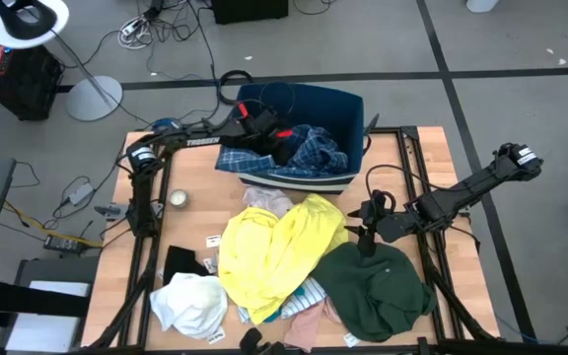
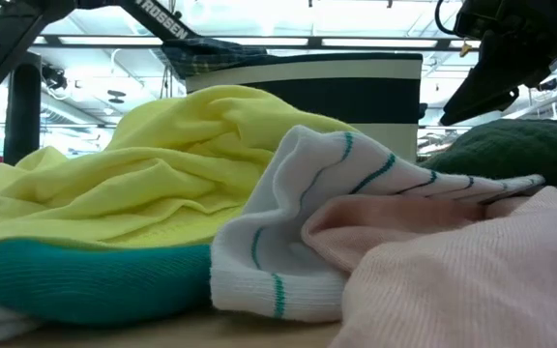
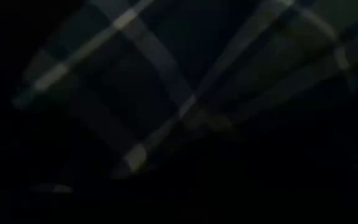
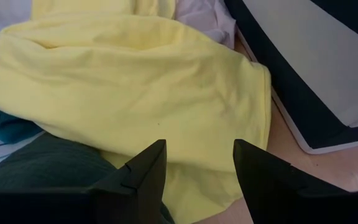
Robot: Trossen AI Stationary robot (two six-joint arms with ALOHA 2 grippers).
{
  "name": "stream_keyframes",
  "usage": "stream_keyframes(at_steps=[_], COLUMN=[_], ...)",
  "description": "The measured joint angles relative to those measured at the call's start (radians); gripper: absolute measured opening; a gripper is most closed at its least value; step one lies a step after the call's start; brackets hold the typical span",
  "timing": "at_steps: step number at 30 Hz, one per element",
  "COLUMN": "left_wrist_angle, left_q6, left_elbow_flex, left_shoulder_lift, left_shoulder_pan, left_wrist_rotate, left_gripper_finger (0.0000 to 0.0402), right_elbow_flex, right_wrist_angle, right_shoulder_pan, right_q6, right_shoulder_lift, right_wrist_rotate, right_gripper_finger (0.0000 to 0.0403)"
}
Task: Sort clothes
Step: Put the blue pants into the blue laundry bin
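The blue plaid garment [image 1: 304,153] lies in the dark blue bin [image 1: 348,104] and droops over its left rim. My left gripper [image 1: 264,133] is over it in the bin, and the left wrist view is filled with plaid cloth [image 3: 166,93]. My right gripper [image 4: 194,165] is open well above the table, at the right edge of the bright yellow garment [image 4: 135,81], next to the dark green garment [image 1: 378,286]. The yellow garment [image 1: 274,247] lies on top of the pile. White [image 1: 190,301], black [image 1: 180,264], striped [image 2: 288,222], pink [image 2: 453,271] and teal [image 2: 75,275] garments lie around it.
The bin's striped wall [image 4: 316,74] stands close beside my right gripper, on the far side. A small round object [image 1: 177,198] and a white tag [image 1: 214,241] lie on the bare wood at the left. Dark frame rails [image 1: 151,247] run along the table's sides.
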Motion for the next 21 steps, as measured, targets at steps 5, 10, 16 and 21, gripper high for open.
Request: stream_keyframes(at_steps=[5,10,16,21], left_wrist_angle=[-0.015,-0.079,-0.243,-0.465], left_q6=[0.035,0.074,0.141,0.188], left_elbow_flex=[0.053,0.169,0.361,0.559], left_shoulder_lift=[-0.019,-0.034,-0.034,-0.034], left_shoulder_pan=[0.001,0.001,-0.001,-0.01], left_wrist_rotate=[0.0,0.003,0.003,0.003], left_gripper_finger=[0.0157,0.0158,0.0158,0.0158], right_elbow_flex=[0.0,0.0,0.0,0.0], right_wrist_angle=[0.0,0.0,-0.005,-0.009], right_shoulder_pan=[0.0,0.0,0.0,0.0], right_q6=[0.0,0.0,0.0,0.0], right_shoulder_lift=[0.0,0.0,0.0,0.0], right_wrist_rotate=[0.0,0.0,-0.001,-0.001], right_gripper_finger=[0.0187,0.0187,0.0187,0.0187])
